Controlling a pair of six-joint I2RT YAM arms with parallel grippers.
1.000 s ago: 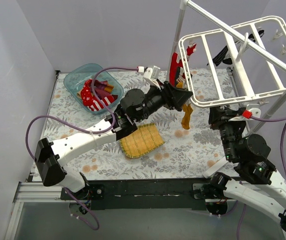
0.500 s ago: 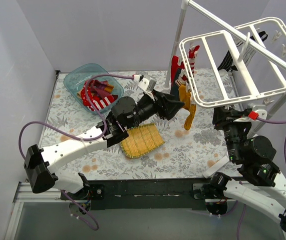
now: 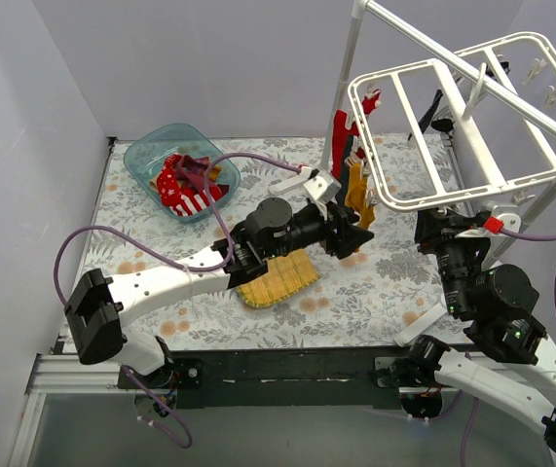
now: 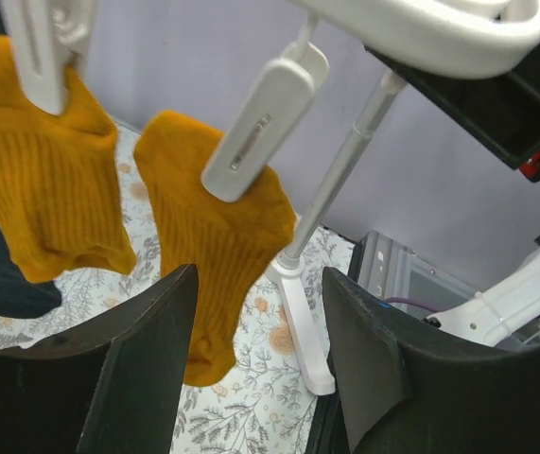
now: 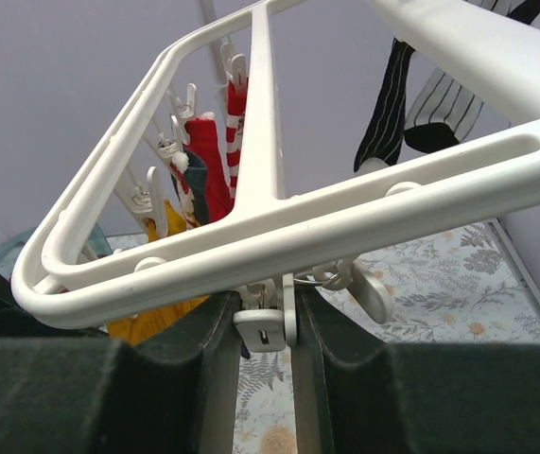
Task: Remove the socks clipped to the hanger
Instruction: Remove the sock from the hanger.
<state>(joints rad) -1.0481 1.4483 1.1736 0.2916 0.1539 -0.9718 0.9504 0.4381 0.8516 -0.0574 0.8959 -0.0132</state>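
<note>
The white hanger (image 3: pixel 453 126) hangs at the upper right. Socks are clipped along its left edge: red and striped socks (image 3: pixel 348 131) and two mustard socks (image 3: pixel 358 190). Black-and-white socks (image 3: pixel 440 107) hang further back. My left gripper (image 3: pixel 361 237) is open just below the mustard socks. In the left wrist view the nearer mustard sock (image 4: pixel 208 246) dangles from a white clip (image 4: pixel 260 128), its toe by the left finger of that gripper (image 4: pixel 260 312). My right gripper (image 5: pixel 268 331) is shut on a clip (image 5: pixel 268 326) under the hanger's near rail (image 5: pixel 345 222).
A teal container (image 3: pixel 146 146) holding several socks sits at the back left. A yellow woven mat (image 3: pixel 276 277) lies under my left arm. The white pole stand (image 3: pixel 346 88) rises behind the hanger, its foot (image 4: pixel 303 331) on the floral cloth.
My left gripper has dropped from the hanger's corner to below the mustard socks. The hanger has swung a little. The right gripper keeps its hold on the clip.
</note>
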